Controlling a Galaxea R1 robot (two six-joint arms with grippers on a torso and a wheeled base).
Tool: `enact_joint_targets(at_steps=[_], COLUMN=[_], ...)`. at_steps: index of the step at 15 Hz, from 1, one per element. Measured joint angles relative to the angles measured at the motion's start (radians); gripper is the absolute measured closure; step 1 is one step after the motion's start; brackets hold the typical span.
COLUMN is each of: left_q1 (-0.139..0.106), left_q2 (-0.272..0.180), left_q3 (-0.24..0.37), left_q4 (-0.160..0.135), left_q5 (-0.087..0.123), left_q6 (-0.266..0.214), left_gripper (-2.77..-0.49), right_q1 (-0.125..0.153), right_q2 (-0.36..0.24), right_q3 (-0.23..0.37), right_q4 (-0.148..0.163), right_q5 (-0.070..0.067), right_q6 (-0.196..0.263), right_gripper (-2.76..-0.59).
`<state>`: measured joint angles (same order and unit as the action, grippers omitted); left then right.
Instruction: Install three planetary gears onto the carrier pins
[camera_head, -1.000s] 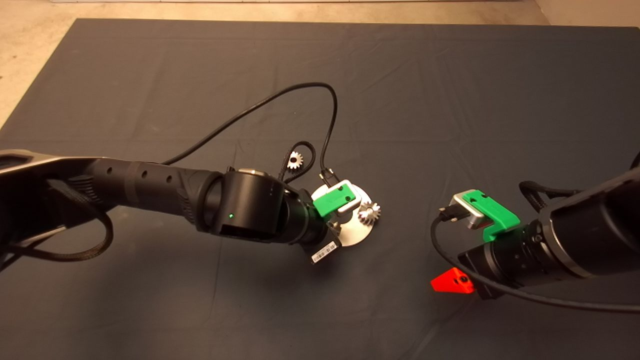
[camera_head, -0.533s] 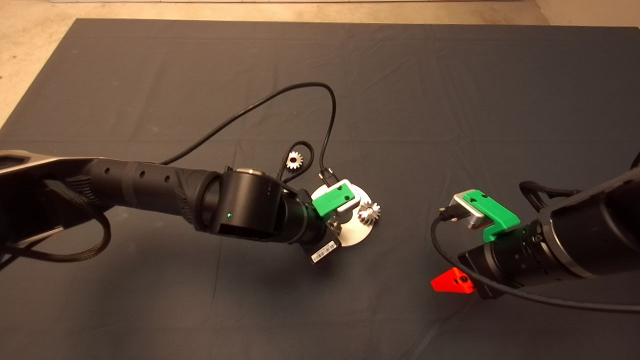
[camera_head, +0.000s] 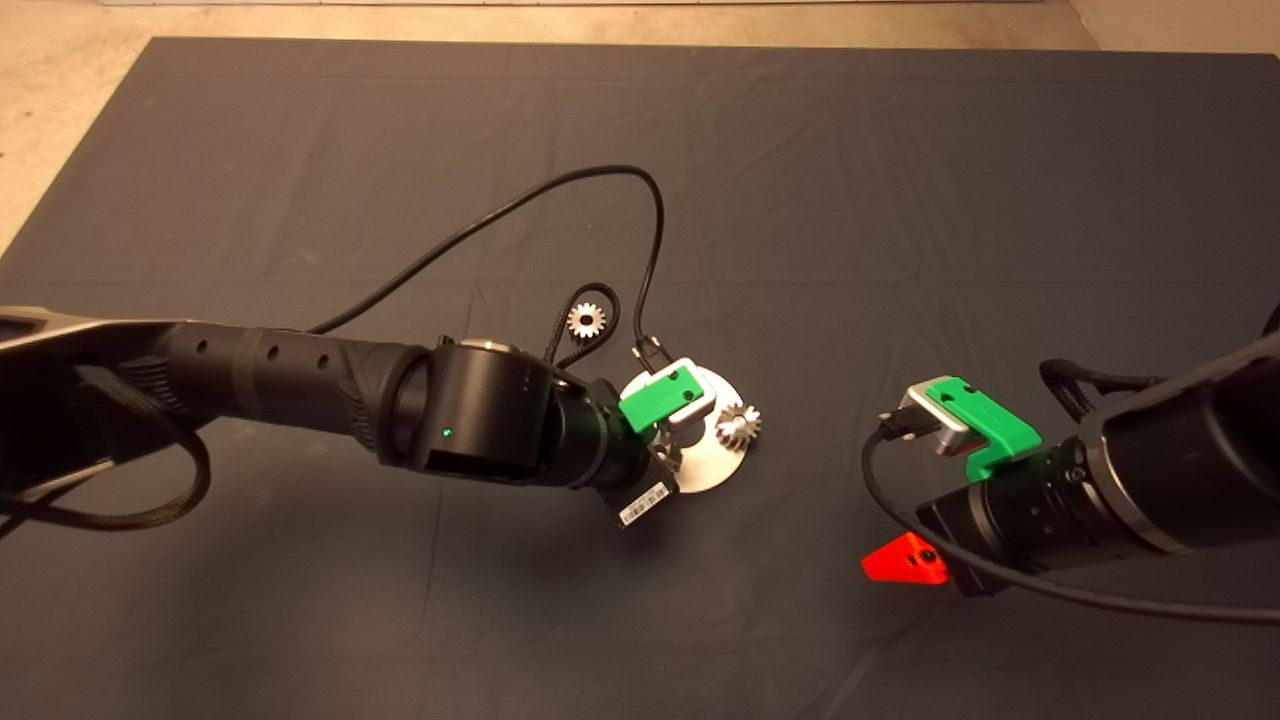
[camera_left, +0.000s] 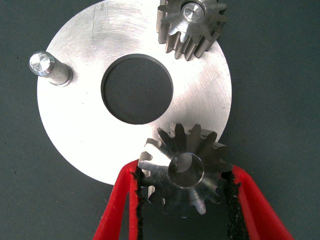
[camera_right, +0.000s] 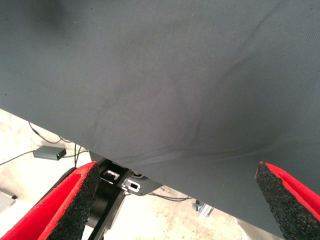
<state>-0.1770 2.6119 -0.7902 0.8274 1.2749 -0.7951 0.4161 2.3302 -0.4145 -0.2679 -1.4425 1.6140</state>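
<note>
The left pincer (camera_left: 182, 200) is clenched on a small silvery-grey toothed metal gear (camera_left: 183, 175), its black pads pressed against the teeth on either side, and it holds that gear over the rim of the flat round shiny silver carrier disc (camera_left: 90, 135). Through the gear's centre hole only a grey gleam shows, so whether a pin sits under it cannot be told. Across the disc's large centre hole, a second gear (camera_left: 191, 22) is seated on its stud, the pin tip showing in the bore. The bare short silvery pin (camera_left: 47, 67) stands free at the disc's other side. In the head view a third gear (camera_head: 587, 320) lies on the dark mat (camera_head: 900, 200) of the bench, near the disc and inside a loop of black cable (camera_head: 600, 300).

The risk here is misalignment: if the bore is off the stud's axis, pushing down could tilt the gear, jam it, or slide the loose disc. Letting go early could drop the gear off the rim.

The right pincer (camera_right: 175, 200) is idle with fingers spread wide, off to the right, well apart from the disc.
</note>
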Motion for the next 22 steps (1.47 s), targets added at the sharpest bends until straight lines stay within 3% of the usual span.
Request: enact_joint_targets(at_steps=[6, 12, 22], left_q1=[0.002, 0.008, 0.002], left_q2=[-0.011, -0.047, -0.023], left_q3=[0.007, 0.040, 0.029], left_q4=[0.002, -0.001, -0.006], left_q5=[-0.003, 0.011, 0.028], left_q6=[0.000, 0.000, 0.009], left_gripper=[-0.78, -0.77, -0.77], right_q1=[0.000, 0.000, 0.000], right_q2=[0.000, 0.003, 0.005], right_q3=[0.000, 0.000, 0.000], right_q4=[0.000, 0.000, 0.000], right_q5=[0.006, 0.015, 0.019], right_q6=[0.000, 0.000, 0.000], right_gripper=[-2.34, -2.34, -2.34])
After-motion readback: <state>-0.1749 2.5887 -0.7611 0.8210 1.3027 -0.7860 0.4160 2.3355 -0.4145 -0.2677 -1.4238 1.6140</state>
